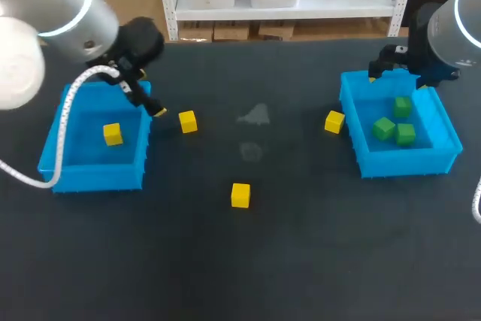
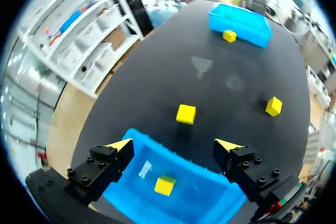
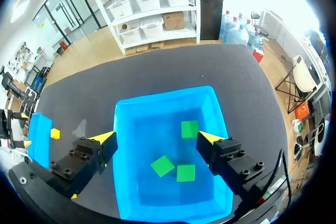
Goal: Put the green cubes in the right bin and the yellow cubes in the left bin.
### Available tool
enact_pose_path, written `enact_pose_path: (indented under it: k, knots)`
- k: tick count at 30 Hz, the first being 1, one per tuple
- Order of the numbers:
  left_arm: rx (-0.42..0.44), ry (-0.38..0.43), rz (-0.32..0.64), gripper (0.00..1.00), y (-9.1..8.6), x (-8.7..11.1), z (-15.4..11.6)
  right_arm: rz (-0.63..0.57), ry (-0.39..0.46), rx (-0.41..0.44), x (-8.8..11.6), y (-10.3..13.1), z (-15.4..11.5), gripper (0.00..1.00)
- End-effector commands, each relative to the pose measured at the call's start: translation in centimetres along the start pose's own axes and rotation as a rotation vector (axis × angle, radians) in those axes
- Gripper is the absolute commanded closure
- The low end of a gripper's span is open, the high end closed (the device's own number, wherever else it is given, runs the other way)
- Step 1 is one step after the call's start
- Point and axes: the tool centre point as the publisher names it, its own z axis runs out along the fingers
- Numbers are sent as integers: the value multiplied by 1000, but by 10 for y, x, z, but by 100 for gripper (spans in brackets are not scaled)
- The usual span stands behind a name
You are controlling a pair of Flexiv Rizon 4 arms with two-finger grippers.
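Risk lay at the yellow cube left of centre, near the left bin: the left tool, spread and empty over that rim, might clip the wall or knock the cube away. The right tool, spread too, hung over the right bin.

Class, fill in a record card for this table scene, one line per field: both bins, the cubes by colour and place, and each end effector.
left bin: blue, holds one yellow cube
right bin: blue, holds three green cubes
loose yellow cubes: three on the table, one near the left bin, one near the right bin, one mid-table
left end effector: open, empty, over the left bin's edge
right end effector: open, empty, above the right bin
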Motion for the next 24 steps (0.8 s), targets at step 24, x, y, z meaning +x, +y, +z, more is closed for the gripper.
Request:
enact_pose_path:
  k: [24]
  knots:
    - [116,78,62,0,-20,-23,86,1,-6,2,1,0,0,0]
